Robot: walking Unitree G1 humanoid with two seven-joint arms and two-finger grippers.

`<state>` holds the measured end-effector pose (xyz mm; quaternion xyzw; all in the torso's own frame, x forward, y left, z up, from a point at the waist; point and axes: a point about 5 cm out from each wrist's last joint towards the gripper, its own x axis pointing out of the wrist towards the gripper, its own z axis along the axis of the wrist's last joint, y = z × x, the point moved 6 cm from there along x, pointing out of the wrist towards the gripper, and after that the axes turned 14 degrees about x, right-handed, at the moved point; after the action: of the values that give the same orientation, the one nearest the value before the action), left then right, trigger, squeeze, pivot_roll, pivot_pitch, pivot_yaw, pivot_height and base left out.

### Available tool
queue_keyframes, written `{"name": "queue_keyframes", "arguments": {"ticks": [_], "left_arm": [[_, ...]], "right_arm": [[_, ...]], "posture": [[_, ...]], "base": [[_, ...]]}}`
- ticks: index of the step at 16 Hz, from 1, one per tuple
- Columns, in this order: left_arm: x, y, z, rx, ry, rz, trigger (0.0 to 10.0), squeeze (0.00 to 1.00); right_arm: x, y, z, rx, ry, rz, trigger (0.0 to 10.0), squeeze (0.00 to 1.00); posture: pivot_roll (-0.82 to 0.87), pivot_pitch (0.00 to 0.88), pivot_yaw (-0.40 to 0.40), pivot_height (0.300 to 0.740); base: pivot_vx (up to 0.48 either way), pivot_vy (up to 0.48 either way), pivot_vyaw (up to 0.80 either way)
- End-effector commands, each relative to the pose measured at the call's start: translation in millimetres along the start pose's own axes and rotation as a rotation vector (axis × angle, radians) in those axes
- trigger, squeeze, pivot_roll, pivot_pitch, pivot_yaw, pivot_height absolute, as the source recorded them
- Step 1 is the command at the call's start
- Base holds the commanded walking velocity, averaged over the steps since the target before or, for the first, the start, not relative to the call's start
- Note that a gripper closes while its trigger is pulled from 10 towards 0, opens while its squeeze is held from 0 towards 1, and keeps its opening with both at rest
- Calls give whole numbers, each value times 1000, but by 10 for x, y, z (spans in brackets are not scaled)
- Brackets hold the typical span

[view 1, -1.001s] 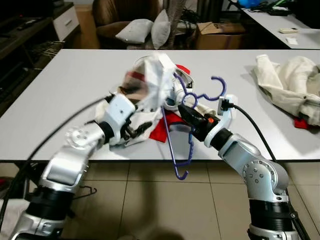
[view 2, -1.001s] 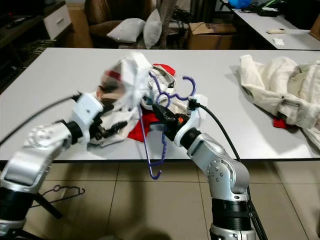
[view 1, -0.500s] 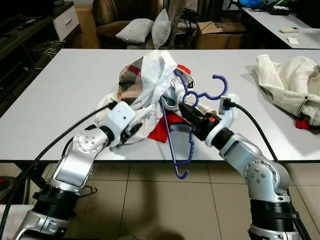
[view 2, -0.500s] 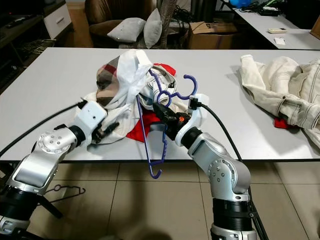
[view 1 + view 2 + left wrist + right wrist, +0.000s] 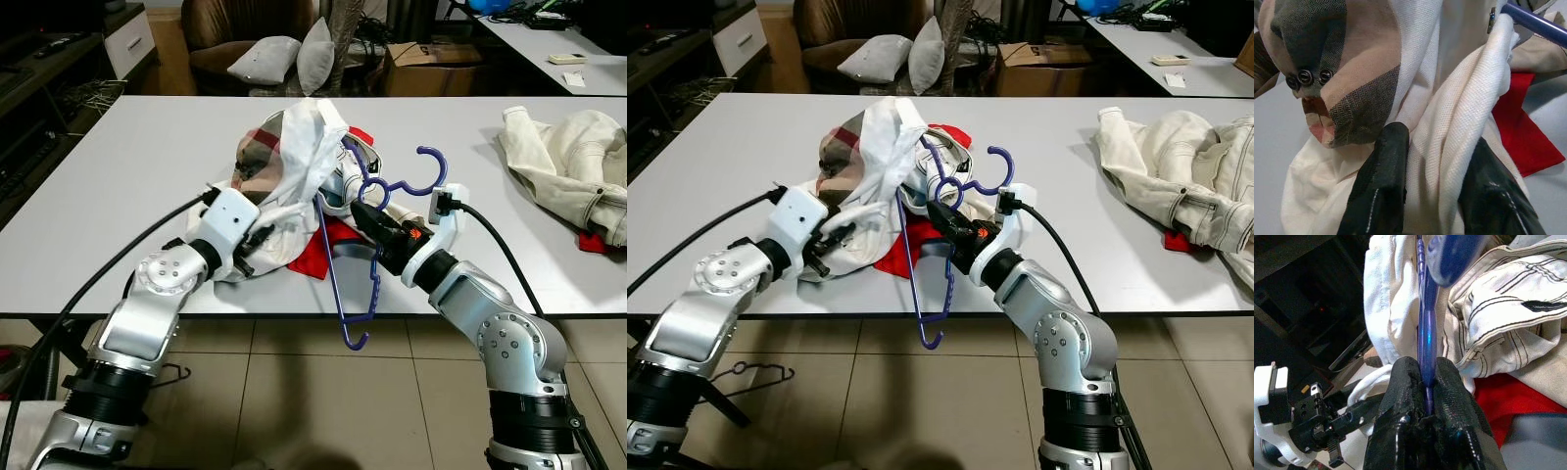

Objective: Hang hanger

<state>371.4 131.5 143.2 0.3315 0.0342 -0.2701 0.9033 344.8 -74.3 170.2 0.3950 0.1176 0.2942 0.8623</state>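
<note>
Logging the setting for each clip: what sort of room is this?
Probably a living room used as a workspace: a brown armchair holding grey cushions, a long white table strewn with clothes, a cardboard box and a beige tiled floor.

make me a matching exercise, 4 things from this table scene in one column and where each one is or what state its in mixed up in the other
Things
1. purple hanger
2. white garment
3. cream jacket
4. red cloth

Places or states
A. spread on the table's right side, untouched
B. flat on the table under the white clothes
C. pinched in the right gripper, lower end hanging past the table edge
D. fold between the left gripper's open fingers

Pairs: 1-C, 2-D, 3-A, 4-B
</note>
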Motion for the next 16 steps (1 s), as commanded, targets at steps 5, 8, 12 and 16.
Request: {"name": "queue_keyframes", "arguments": {"ticks": [5,8,12,16], "left_arm": [[-79,132,33,-18,-23,16,0,0],[-179,234,246,28,-129,25,0,0],[-414,673,539,92,-199,188,0,0],[-673,1100,902,165,-317,436,0,0]], "right_arm": [[-1,-59,133,30,-76,-28,10000,0],[34,-227,211,178,-150,-80,10000,0],[126,-383,5,422,-121,-113,10000,0],[196,-204,-339,356,40,-64,10000,0]], "posture": [[68,0,48,740],[110,0,47,740],[210,0,37,740],[237,29,26,740]], "base": [[0,0,0],[0,0,0],[0,0,0],[0,0,0]]}}
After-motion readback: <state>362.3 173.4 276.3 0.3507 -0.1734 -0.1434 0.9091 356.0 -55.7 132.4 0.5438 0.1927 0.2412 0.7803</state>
